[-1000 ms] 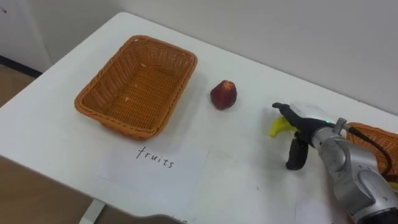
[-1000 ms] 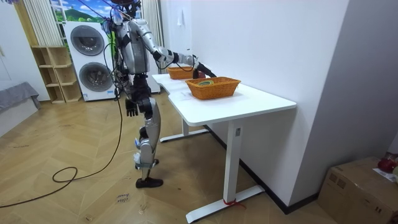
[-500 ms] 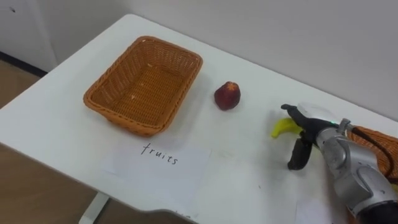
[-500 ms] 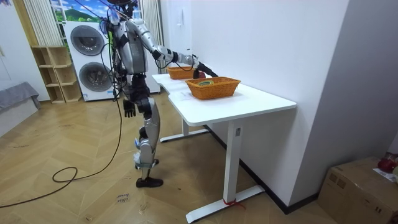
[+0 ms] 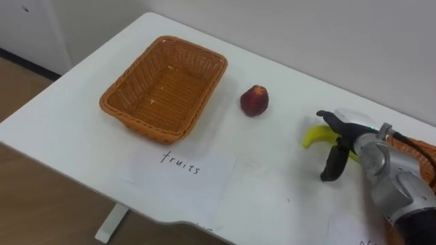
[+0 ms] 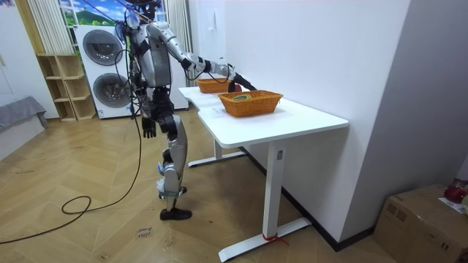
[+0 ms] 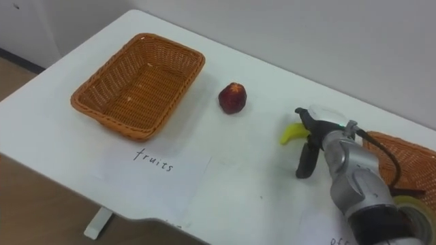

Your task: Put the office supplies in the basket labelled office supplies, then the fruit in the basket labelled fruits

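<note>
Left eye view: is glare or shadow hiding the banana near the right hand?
Left eye view: even light, no glare on the table; the banana is part hidden by the right hand, not by shadow. Right eye view: the same.

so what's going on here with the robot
The robot stands at a white table, sorting things into baskets. Its right hand is down over a banana; it is open and has no grip on it. A red fruit lies on the table beside the wicker basket, which has nothing in it. The left hand hangs at its side.
</note>
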Robot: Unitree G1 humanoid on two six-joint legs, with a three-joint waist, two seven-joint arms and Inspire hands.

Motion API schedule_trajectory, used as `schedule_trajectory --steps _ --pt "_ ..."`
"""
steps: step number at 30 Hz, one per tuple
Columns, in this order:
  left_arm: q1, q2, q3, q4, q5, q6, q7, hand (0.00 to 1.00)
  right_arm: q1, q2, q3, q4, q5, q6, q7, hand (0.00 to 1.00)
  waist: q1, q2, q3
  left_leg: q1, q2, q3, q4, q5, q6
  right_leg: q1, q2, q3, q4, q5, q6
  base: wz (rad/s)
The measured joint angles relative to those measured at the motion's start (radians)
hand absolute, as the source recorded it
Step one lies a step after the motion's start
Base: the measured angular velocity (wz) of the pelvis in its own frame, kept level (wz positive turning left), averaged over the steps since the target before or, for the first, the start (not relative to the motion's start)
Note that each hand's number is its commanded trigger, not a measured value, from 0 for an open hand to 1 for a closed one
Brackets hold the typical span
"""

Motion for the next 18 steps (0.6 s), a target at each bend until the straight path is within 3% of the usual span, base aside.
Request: schedule_trajectory --steps 10,18 --pt "-0.026 0.014 -0.005 -0.004 0.003 0.011 -0.034 0.0 -0.094 -0.029 0.011 0.154 0.073 0.013 0.061 0.0 0.016 -0.002 0.0 -0.016 -0.008 -0.016 0.0 0.013 0.002 -0.011 -0.001 -0.012 -0.017 0.002 0.001 0.04" --pt "-0.044 0.033 -0.005 -0.004 0.003 -0.019 -0.036 0.0 -0.11 -0.045 0.048 0.194 0.085 0.018 0.103 0.0 0.037 -0.017 -0.0018 -0.005 -0.01 -0.024 -0.007 0.018 0.002 0.005 -0.001 -0.015 -0.021 0.002 0.003 0.04"
